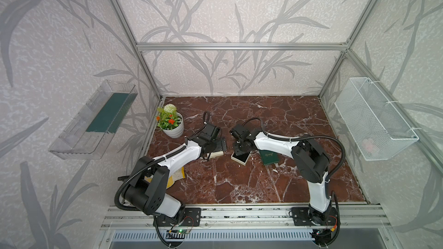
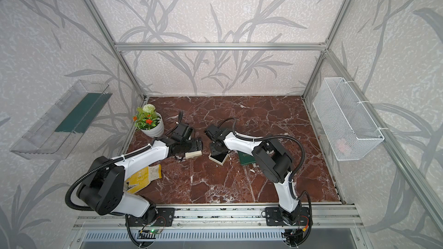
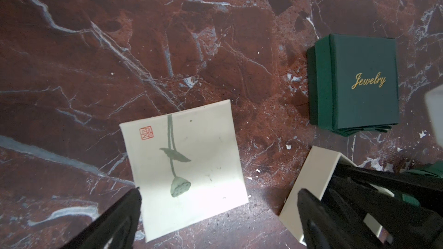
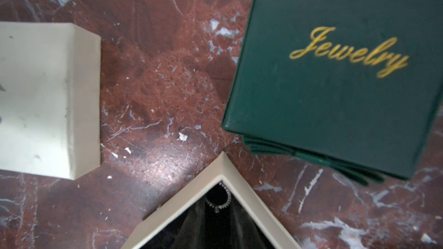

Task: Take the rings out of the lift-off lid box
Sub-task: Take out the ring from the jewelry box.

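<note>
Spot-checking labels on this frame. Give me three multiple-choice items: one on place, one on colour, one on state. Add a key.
1. Where does the cream lid lie relative to its box base?
A. On top of it
B. On the table beside it, not touching
C. Under it

2. What colour is the closed Jewelry box?
A. Dark green
B. Red
C. White

3. What state is the box base in?
A. Lidded
B. Open and empty
C. Open, with a ring in it

Key:
1 B: both wrist views show bare marble between the lid and the base.
2 A: both wrist views show it dark green with gold lettering.
3 C: the right wrist view shows a thin hoop inside the open corner.
</note>
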{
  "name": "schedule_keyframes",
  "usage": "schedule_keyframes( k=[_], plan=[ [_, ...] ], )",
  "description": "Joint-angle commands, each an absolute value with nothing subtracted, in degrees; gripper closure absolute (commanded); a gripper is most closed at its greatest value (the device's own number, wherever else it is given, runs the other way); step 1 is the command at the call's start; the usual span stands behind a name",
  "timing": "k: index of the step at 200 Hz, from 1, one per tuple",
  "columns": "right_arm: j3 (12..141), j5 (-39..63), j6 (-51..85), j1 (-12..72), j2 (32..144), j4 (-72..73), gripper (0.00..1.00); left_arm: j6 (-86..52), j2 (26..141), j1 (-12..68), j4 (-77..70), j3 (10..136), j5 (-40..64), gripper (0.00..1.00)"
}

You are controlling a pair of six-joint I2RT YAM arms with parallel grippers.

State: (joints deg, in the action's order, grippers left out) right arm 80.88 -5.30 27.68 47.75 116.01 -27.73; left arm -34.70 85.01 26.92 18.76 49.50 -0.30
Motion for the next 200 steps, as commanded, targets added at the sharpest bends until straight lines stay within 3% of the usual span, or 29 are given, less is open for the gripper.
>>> schedule_keyframes(
  k=[1, 78, 200],
  plan=[
    [81.66, -6.5, 28.2, 47.99, 117.91, -29.16, 0.83, -35.68, 83.71, 26.5, 19.19, 48.6, -0.43, 0.01],
    [80.93, -7.51, 28.89, 47.94, 116.64, -28.28, 0.93, -35.8, 84.02, 26.53, 19.22, 48.6, -0.53, 0.01],
    [79.11, -8.13, 30.66, 47.97, 112.61, -27.29, 0.97, -35.86, 84.28, 26.5, 19.04, 48.52, -0.62, 0.01]
  ],
)
